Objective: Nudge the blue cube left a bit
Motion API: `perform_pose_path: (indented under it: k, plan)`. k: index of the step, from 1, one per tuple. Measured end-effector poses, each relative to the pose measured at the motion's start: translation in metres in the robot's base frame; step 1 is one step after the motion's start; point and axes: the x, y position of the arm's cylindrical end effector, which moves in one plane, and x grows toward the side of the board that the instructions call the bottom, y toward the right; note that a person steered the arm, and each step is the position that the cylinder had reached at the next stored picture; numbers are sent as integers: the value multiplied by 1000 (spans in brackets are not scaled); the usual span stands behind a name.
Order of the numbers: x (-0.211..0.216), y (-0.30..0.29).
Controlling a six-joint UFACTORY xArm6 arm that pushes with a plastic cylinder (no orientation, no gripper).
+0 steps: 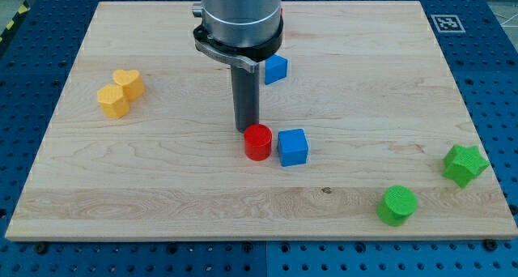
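A pale wooden worktop [162, 180] is lying on a blue perforated base [494, 34], seen from the front and slightly above. From the view's top centre, a grey cylindrical arm housing [239, 14] is reaching down and narrowing into a straight dark rod; this arm is carrying no hand, so there is nothing spread or pressed together to report, only my tip [246, 130] resting at the board's surface near the middle. A red cylinder [258, 142] is standing just below and slightly to the view's right of my tip, so close that I cannot tell whether they are touching. The blue cube [292, 147] is sitting immediately to the view's right of the red cylinder, apparently touching it or nearly so. This means the red cylinder is occupying the space directly on the cube's left side, standing in the way of any leftward travel. A second blue block [276, 69], partly hidden behind the arm housing, is lying farther toward the view's top. Well apart at the view's left, a yellow heart-shaped block [120, 92] and a yellow hexagonal block are resting together. At the view's lower right, a green cylinder [396, 205] is sitting near the board's front edge, and a green star-shaped block [464, 164] is lying near the right edge.
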Motion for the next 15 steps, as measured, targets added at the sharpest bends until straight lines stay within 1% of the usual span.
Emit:
perform_pose_path:
  k: [2, 3, 4, 6, 9, 15]
  plan:
    - [6, 5]
    - [-3, 6]
    - [-13, 34]
    - [-1, 94]
    - [51, 100]
    - [61, 92]
